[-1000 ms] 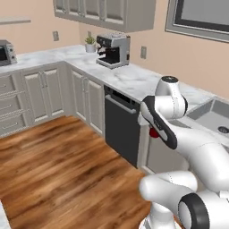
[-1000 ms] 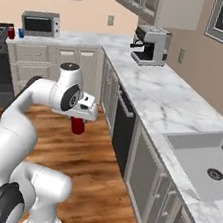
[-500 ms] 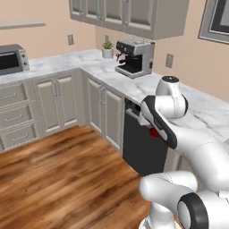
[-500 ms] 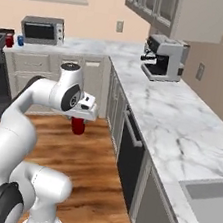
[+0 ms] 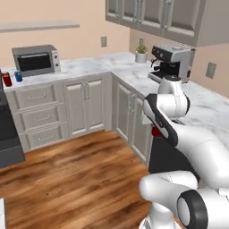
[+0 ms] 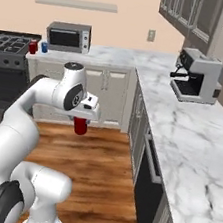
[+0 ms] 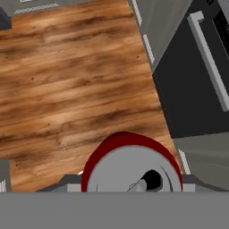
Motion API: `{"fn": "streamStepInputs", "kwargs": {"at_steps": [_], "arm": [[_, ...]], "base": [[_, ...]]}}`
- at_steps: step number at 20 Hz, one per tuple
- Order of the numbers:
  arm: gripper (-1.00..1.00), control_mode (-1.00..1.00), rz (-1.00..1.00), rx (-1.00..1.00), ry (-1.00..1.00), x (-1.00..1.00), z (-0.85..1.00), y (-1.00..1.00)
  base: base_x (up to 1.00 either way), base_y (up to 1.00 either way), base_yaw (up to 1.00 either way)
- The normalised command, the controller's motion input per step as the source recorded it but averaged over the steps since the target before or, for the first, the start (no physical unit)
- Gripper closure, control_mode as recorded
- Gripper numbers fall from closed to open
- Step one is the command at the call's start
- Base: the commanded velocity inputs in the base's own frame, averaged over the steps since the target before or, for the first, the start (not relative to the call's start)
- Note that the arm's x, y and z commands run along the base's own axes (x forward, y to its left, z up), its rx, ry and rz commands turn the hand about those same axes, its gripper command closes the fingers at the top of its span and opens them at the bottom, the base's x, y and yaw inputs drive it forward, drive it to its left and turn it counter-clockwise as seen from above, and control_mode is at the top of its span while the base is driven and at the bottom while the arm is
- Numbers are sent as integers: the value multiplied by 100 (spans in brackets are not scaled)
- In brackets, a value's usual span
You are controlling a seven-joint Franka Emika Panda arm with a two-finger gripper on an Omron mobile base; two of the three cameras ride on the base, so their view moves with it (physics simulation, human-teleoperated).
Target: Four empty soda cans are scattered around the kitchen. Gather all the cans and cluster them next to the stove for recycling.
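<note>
My gripper (image 6: pixel 83 118) is shut on a red soda can (image 6: pixel 80 126), which hangs upright above the wood floor in front of the cabinets. From the left base view the same held can (image 5: pixel 156 131) peeks out below the hand. The hand view looks straight down on its silvery top (image 7: pixel 132 172), with a finger on each side. Three more soda cans, two red (image 6: pixel 33 47) and one blue (image 6: pixel 43 47), stand on the counter right beside the black stove (image 6: pixel 9 45). Those three, red (image 5: pixel 6 79) and blue (image 5: pixel 18 76), also stand at the far left of the left base view.
A grey countertop oven (image 6: pixel 68 37) sits on the back counter just right of the three cans. A coffee machine (image 6: pixel 197 76) stands on the right counter, with a black dishwasher front (image 6: pixel 145 184) below. A small potted plant (image 5: pixel 141 53) is in the corner.
The whole scene has shifted right as the base turned left, bringing the stove and countertop oven closer. The arm keeps its pose with the red can in the gripper.
</note>
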Motion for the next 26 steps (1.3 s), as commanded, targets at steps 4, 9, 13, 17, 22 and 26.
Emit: {"fn": "streamStepInputs", "kwargs": {"at_steps": [4,9,13,17,22,26], "arm": [[100,100,0,0,0,0,0,0],[100,100,0,0,0,0,0,0],[100,100,0,0,0,0,0,0],[100,100,0,0,0,0,0,0],[100,100,0,0,0,0,0,0],[100,100,0,0,0,0,0,0]], "base": [[27,12,41],[39,15,37],[55,18,33],[85,13,25],[100,16,16],[100,21,12]]}}
